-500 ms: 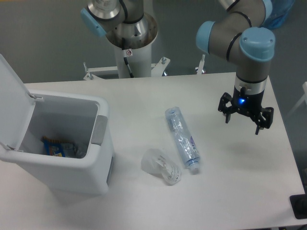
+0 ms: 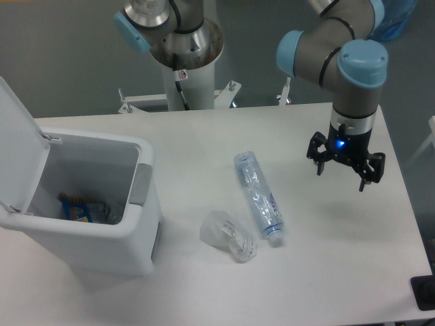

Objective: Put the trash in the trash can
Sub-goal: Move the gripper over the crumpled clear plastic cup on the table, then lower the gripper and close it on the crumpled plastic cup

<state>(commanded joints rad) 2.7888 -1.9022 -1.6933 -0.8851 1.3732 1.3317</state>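
Observation:
A clear plastic bottle (image 2: 258, 196) with a white cap and blue-printed label lies on the white table, cap toward the front. Just left of its cap end lies a wrinkled clear cup (image 2: 228, 234) on its side. The white trash can (image 2: 92, 204) stands at the left with its lid (image 2: 17, 146) swung up and open; a grey tab sits on its right rim. My gripper (image 2: 340, 176) hangs above the table to the right of the bottle, apart from it, fingers spread open and empty.
An orange-and-blue snack packet (image 2: 81, 209) lies inside the can. The arm's base column (image 2: 183, 61) stands behind the table's far edge. The table's right edge runs close to the gripper.
The gripper has shifted a few pixels left, toward the bottle. Bottle, cup and can have not moved.

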